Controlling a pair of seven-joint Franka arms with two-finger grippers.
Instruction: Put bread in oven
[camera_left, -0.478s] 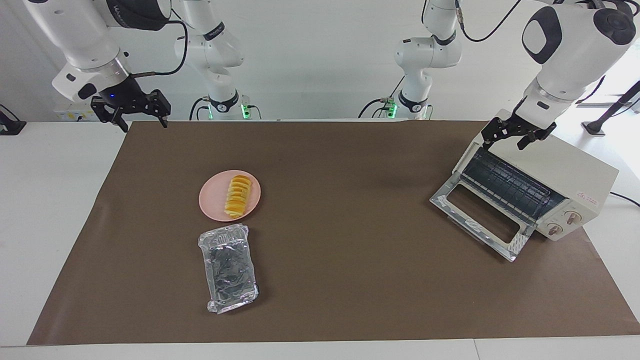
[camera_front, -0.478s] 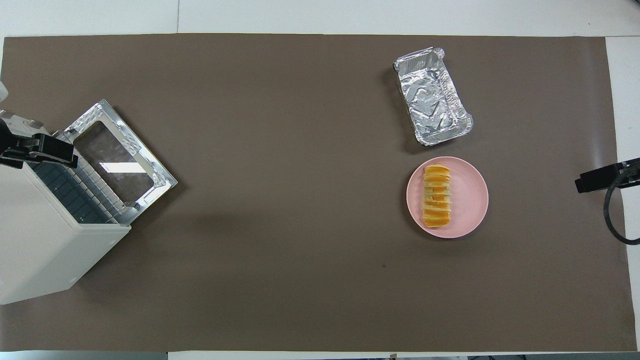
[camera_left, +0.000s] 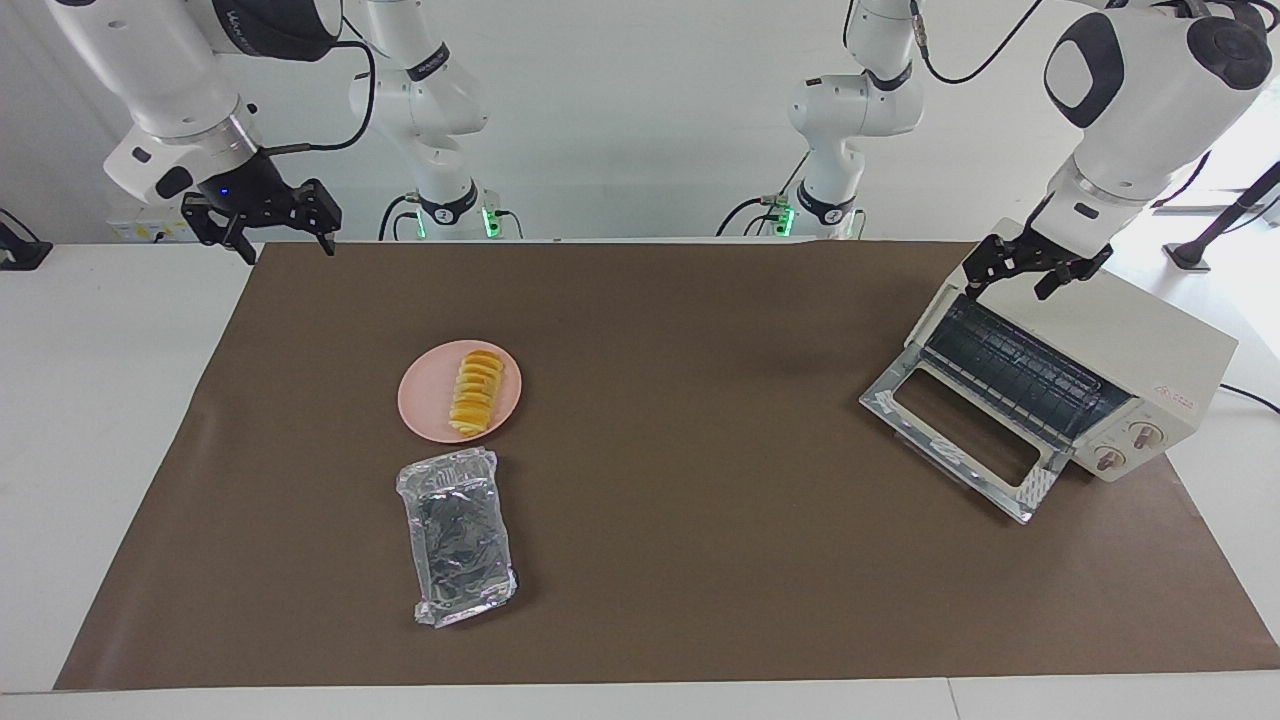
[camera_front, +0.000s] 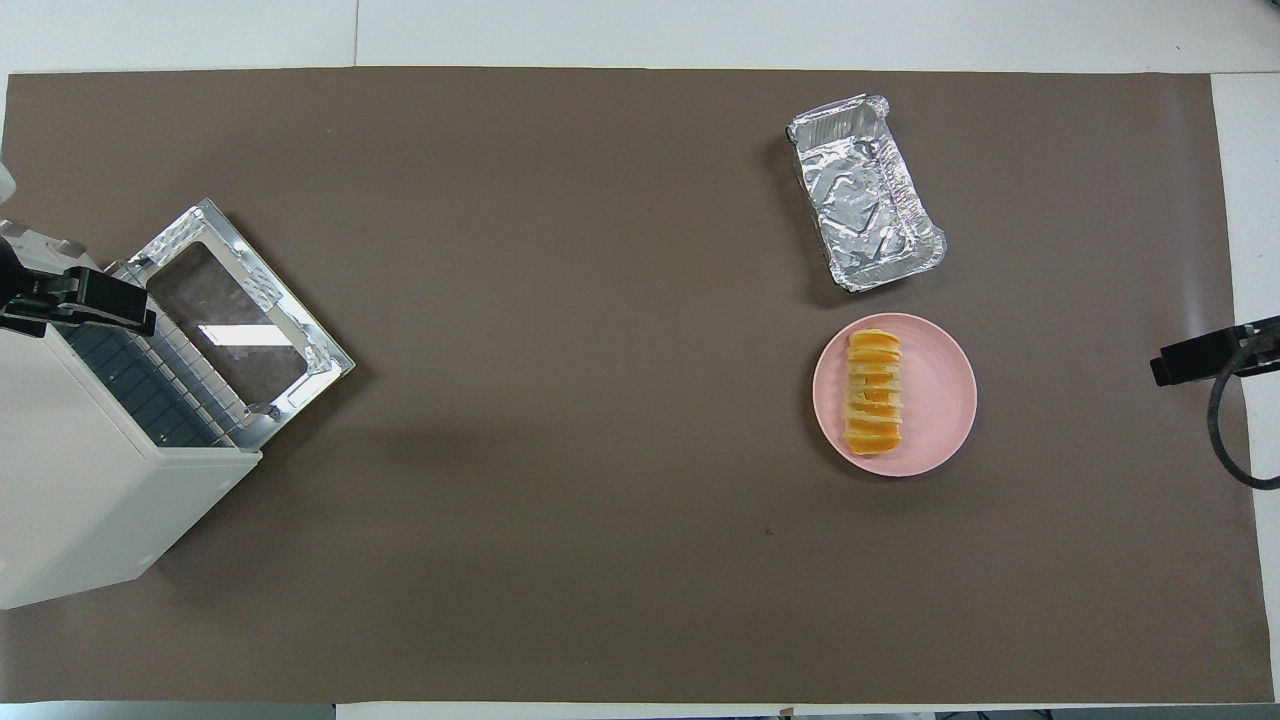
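Observation:
The bread (camera_left: 476, 393) (camera_front: 873, 393), a ridged yellow-orange loaf, lies on a round pink plate (camera_left: 425, 405) (camera_front: 945, 400) toward the right arm's end of the table. The cream-white oven (camera_left: 1150, 350) (camera_front: 70, 480) stands at the left arm's end with its glass door (camera_left: 960, 430) dropped open and the dark rack showing. My left gripper (camera_left: 1008, 285) (camera_front: 75, 300) hangs open over the oven's top edge, holding nothing. My right gripper (camera_left: 287, 245) (camera_front: 1200, 360) is open and empty, up over the mat's edge, well away from the plate.
A crinkled silver foil tray (camera_left: 460, 535) (camera_front: 865, 190) lies just farther from the robots than the plate. A brown mat (camera_left: 700, 560) covers the table, with bare mat between the plate and the oven. The two arms' own bases stand at the robots' edge.

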